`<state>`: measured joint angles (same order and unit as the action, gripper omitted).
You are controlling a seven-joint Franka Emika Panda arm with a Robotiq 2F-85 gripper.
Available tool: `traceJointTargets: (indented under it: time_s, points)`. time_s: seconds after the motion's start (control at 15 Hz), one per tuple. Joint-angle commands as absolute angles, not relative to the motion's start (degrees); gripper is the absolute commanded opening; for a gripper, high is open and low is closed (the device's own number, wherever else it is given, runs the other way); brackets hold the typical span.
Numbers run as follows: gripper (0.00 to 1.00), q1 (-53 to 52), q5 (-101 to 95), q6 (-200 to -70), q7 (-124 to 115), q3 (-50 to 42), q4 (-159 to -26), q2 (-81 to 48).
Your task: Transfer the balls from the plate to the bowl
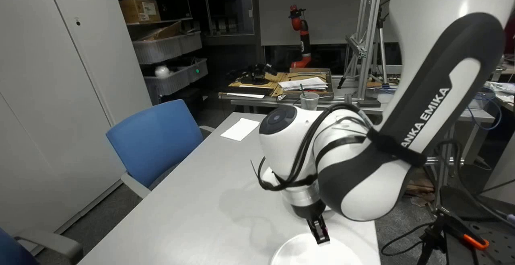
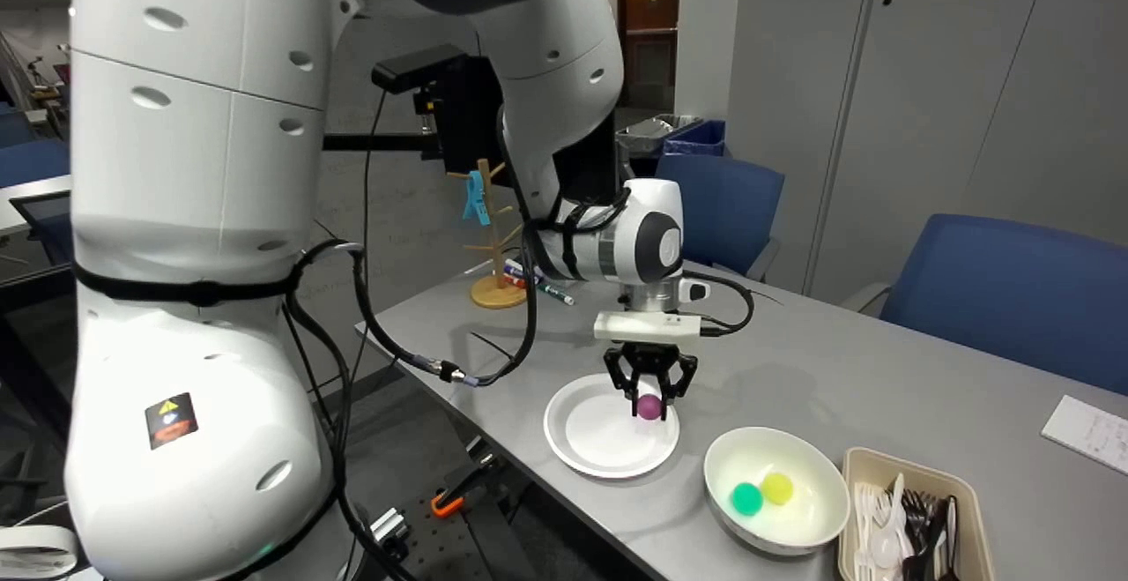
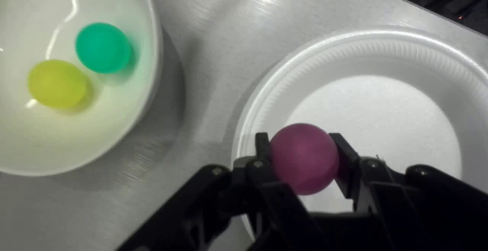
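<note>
Plate (image 1: 301, 252) runs off the bottom in an exterior view | bowl (image 3: 108, 112) cropped left and top, wrist view | marks on white sheet (image 2: 1091, 434) too small for me

In an exterior view, the gripper (image 1: 323, 239) points down over the white plate (image 1: 314, 254).

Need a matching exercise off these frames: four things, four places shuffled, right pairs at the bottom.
Things
1. Purple ball
2. Cutlery
3. Green ball
4. Blue clothespin

Places
A. Inside the white bowl
B. On the wooden stand
C. Held in the gripper
D. In the beige tray

Pairs: 1-C, 2-D, 3-A, 4-B
</note>
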<state>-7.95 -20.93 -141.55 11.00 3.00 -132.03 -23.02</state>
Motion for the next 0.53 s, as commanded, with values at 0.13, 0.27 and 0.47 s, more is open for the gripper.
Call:
traceJointTargets:
  time_s: [0.13,0.27,0.47]
  points:
    - [0.17,-3.62,-21.11,-142.51,11.01,-0.19,-137.01,-14.11]
    - [0.17,-1.98,-21.12,-144.25,9.58,-1.78,-136.35,-14.40]
    - [0.17,1.24,-18.05,-149.19,10.23,-2.85,-135.22,-16.39]
